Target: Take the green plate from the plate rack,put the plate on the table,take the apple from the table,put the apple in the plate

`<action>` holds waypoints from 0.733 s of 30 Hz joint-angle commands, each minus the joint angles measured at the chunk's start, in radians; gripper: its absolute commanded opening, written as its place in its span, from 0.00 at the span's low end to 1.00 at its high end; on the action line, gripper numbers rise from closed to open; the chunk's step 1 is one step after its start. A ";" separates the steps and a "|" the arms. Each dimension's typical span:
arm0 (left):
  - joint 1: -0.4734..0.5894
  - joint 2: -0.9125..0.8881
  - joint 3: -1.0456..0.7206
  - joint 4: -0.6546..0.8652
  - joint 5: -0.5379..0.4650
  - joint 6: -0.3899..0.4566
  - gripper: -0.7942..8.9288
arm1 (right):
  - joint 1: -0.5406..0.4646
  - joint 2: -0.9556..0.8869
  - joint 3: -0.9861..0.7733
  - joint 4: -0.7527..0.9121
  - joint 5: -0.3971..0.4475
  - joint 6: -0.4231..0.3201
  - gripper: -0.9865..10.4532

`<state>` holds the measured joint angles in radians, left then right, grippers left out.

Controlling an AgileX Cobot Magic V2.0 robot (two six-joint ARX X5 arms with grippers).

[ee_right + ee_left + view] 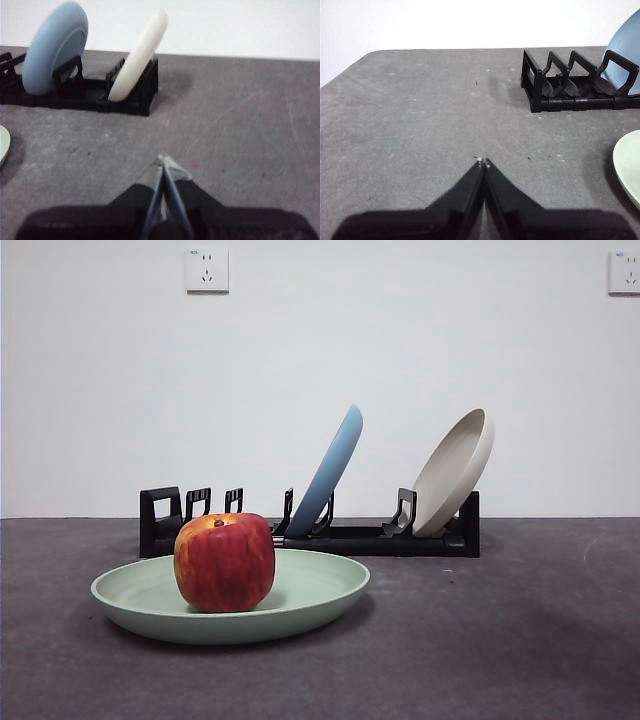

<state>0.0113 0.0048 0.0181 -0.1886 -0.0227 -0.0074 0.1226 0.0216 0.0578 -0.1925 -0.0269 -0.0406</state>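
Nearest in the front view, the green plate (310,592) lies flat on the dark grey desk (520,640), left of centre. The apple (224,562) stands upright in the plate, near its centre, stem up, red with yellow-orange streaks near the top. No arm shows in the front view.

Behind the plate, close to it, the rack (370,539) runs left to right across the desk. Its three left slots hold nothing. Next to them the blue plate (327,472) leans to the right in its slot. At the right end the beige plate (455,472) leans the same way, its hollow side facing left. Farther back a white wall carries two sockets, one (207,269) at upper left and one (624,271) at the upper right corner.

The left fingers (484,163) are closed, tips touching and gripping nothing, above bare desk on the left side, well apart from the rack's left end (535,82); a sliver of the green plate's rim (627,167) and part of the blue plate (625,50) show at the edge of that view.

The right fingers (164,162) are also closed on nothing, above bare desk on the right side, apart from the rack's right end (145,92), with the beige plate (140,55) and blue plate (54,47) beyond.
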 commanded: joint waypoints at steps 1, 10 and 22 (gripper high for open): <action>0.004 -0.001 -0.014 0.003 0.002 0.004 0.08 | -0.002 -0.021 -0.042 0.024 -0.001 0.050 0.09; 0.004 -0.001 -0.014 0.005 0.002 0.004 0.08 | -0.002 -0.021 -0.052 0.027 0.000 0.061 0.09; 0.004 -0.001 -0.014 0.005 0.002 0.004 0.08 | -0.002 -0.019 -0.052 0.027 0.003 0.061 0.09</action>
<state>0.0113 0.0048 0.0181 -0.1886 -0.0223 -0.0074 0.1226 0.0044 0.0181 -0.1738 -0.0261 0.0101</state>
